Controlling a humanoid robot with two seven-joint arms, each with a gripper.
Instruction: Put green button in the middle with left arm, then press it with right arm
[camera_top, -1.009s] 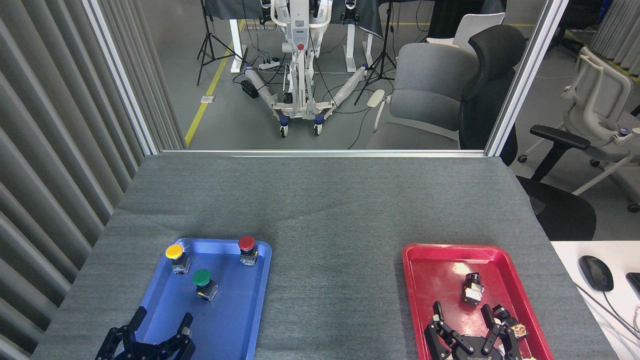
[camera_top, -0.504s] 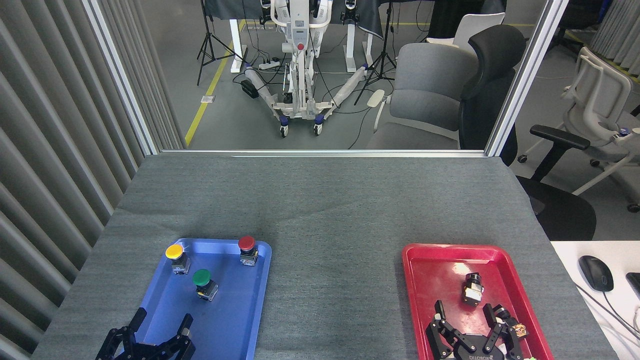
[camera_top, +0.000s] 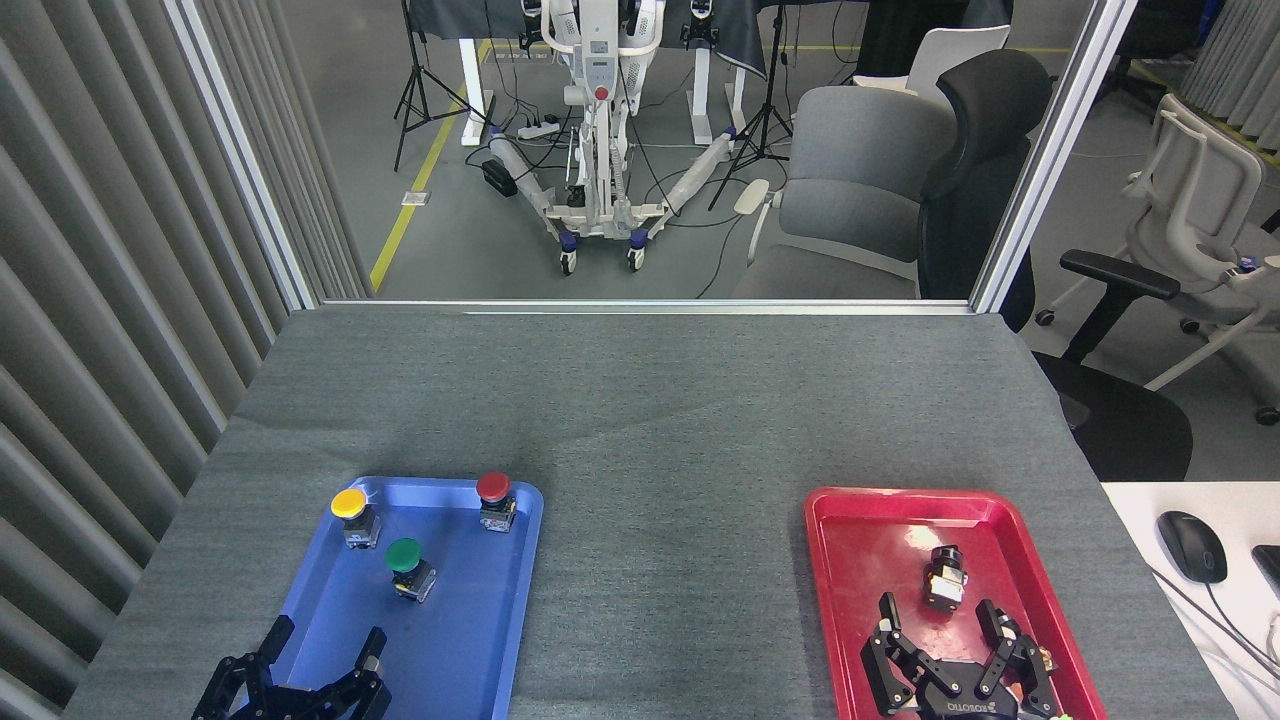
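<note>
Nearest, the left gripper (camera_top: 315, 667) hangs spread and empty over the blue tray (camera_top: 470, 640); the right gripper (camera_top: 950, 640) gapes empty over the red tray (camera_top: 860, 560). Beyond, the green button (camera_top: 406, 567) stands upright in the blue tray: light, rigid, best pinched by its blocky body.

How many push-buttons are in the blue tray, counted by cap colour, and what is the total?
Yellow button: 1
Red button: 1
Green button: 1
Total in the blue tray: 3
</note>
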